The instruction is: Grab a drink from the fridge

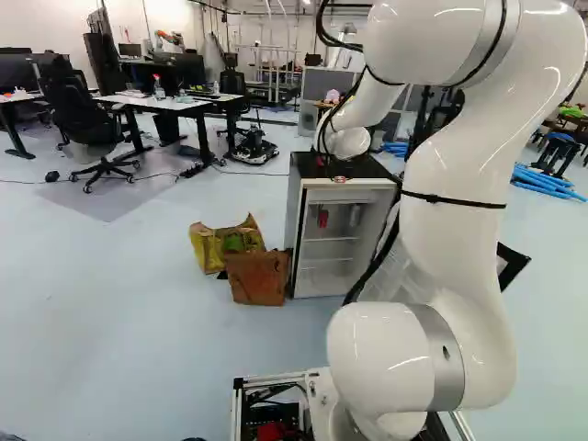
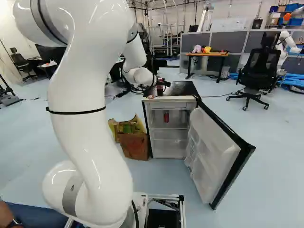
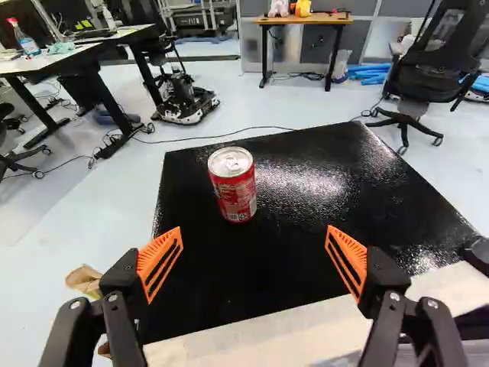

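Wide open, the pincer (image 2: 163, 83) sits by the black top of a small white fridge (image 2: 152, 123), with nothing between its fingertips. Two fingers stand well apart in the wrist view, each faced with a wedge-shaped orange pad (image 3: 159, 258) cut through by long slots. One red can (image 3: 233, 187) stands upright on the fridge top, ahead of the pincer (image 3: 254, 246) and closer to one finger than the other, touching neither. It is a smooth metal cylinder with a silver lid and pull tab, and pale print runs over its red side. That top is flat and glossy with a speckled sheen, edged in cream along the front. Below, the door (image 2: 215, 152) hangs open, black-rimmed, its white inner face moulded into racks. Inside the cabinet, a second red can (image 2: 166, 117) shows in the upper part, its label too small to make out. Two bags sit on the floor by the fridge: one crumpled yellow and green (image 1: 209, 246), one boxy and brown (image 1: 258, 278).
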